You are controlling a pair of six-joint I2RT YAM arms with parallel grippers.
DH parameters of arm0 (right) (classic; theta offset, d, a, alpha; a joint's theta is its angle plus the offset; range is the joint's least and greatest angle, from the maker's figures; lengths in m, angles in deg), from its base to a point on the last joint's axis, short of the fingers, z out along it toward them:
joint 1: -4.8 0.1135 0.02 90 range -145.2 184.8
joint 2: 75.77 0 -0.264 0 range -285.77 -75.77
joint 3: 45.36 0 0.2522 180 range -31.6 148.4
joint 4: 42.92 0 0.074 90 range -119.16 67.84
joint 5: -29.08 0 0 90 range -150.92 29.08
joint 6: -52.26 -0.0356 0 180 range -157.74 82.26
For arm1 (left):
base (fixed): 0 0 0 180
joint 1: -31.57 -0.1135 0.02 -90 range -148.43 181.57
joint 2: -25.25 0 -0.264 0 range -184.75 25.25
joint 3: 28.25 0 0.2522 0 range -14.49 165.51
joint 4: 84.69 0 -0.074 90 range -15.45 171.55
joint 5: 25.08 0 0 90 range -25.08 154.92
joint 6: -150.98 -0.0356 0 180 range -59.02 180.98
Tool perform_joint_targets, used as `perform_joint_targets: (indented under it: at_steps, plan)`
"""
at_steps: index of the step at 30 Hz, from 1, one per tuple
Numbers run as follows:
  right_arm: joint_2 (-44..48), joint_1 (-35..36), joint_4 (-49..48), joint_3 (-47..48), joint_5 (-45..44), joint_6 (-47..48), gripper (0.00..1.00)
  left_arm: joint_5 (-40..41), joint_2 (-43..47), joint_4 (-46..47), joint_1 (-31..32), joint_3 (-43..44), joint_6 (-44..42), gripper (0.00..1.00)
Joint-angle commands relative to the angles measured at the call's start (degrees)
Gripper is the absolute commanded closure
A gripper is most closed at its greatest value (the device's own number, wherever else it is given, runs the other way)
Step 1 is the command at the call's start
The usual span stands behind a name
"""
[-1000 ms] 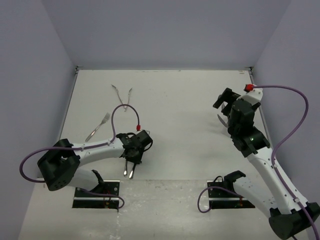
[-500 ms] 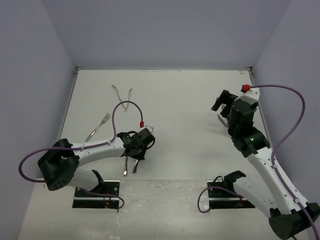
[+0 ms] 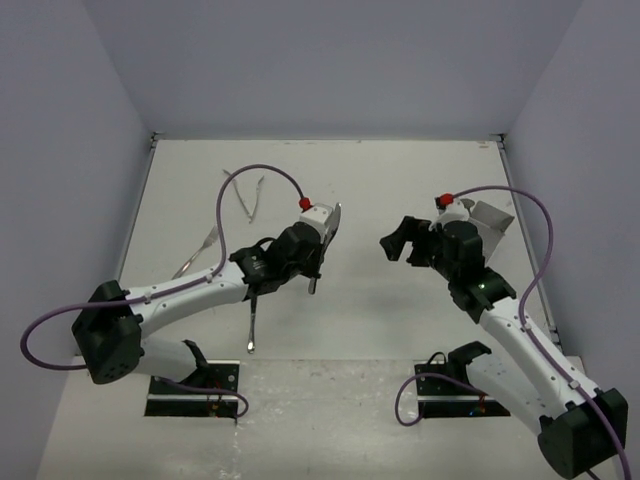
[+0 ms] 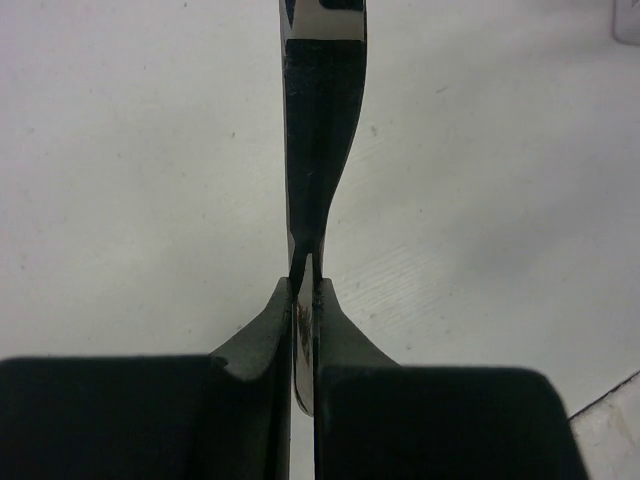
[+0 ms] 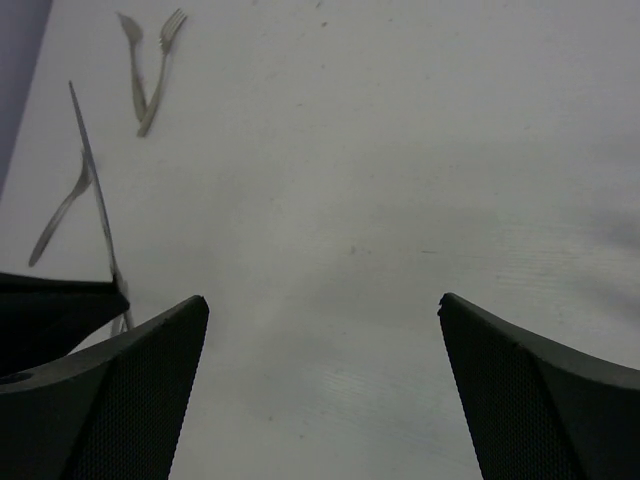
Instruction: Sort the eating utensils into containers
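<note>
From above, we see that the left gripper [image 3: 320,258] has come up off the table [image 3: 400,320] with its jaws clamped on a knife [image 3: 334,218]. The blade rises past the jaws and the handle end hangs below them. A second ago this gripper was low over two pieces, and one utensil [image 3: 251,322] now lies on the table behind and below the jaws. The right gripper [image 3: 398,243], jaws wide apart and holding nothing, has swung in to face the left jaws, which uncovers the box [image 3: 492,216] behind it. We judge the pick done, with a carry to the box or a handover next. A knife and a fork laid in a V and a lone fork [image 3: 200,250] lie well apart from both jaws.

From the left wrist, the jaws are pinched on the knife [image 4: 322,130] at its narrow neck, and the blade runs straight out ahead of them, clear of the table.

From the right wrist, only bare table shows between the spread fingers [image 5: 130,380]. The knife [image 5: 95,180] stands just outside one finger, with the forks [image 5: 150,70] beyond.

The table is off-white, matt and faintly scuffed. Pale lilac walls [image 3: 320,60] close three sides.
</note>
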Motion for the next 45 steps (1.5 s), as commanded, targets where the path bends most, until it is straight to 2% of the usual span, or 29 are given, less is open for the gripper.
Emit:
perform_joint_targets:
  at_steps: [1,2,10,15,19,22,28,33,40,45]
  plan:
    - [1.69,0.52,-12.98,-3.54,13.44,-5.87,0.01,1.26,-1.36,8.95,0.16,4.13,-3.52,1.0]
    - [1.6,0.87,-15.36,-4.59,15.81,-7.7,0.01,1.0,-1.8,9.48,0.16,5.09,-3.52,1.0]
    - [-4.63,2.46,-27.67,-6.36,16.27,-15.97,0.03,-3.22,-4.0,12.65,0.16,7.03,-3.78,1.0]
    - [-9.82,3.07,-30.67,-4.6,16.19,-16.86,0.04,-6.73,-4.88,14.14,0.16,7.47,-3.25,1.0]
    - [-12.9,3.51,-30.77,-2.67,15.31,-17.56,0.14,-8.58,-5.23,16.34,0.16,7.65,-2.64,1.0]
    - [-14.31,3.95,-32.35,-2.32,15.22,-18.0,0.18,-9.46,-5.94,16.7,0.16,8.09,-2.64,1.0]
    - [-16.76,5.0,-32.61,-1.09,13.99,-18.35,0.22,-10.08,-6.99,16.87,0.16,8.79,-2.9,1.0]
    - [-18.0,7.11,-31.22,0.32,10.74,-18.09,0.34,-9.82,-7.34,17.05,0.16,9.32,-2.99,1.0]
    - [-19.14,10.89,-24.89,3.39,2.31,-16.07,0.46,-8.85,-8.05,17.49,0.16,10.29,-2.55,1.0]
    - [-19.76,12.47,-23.04,3.75,-0.6,-16.33,0.56,-9.02,-8.31,18.1,0.16,10.81,-2.81,1.0]
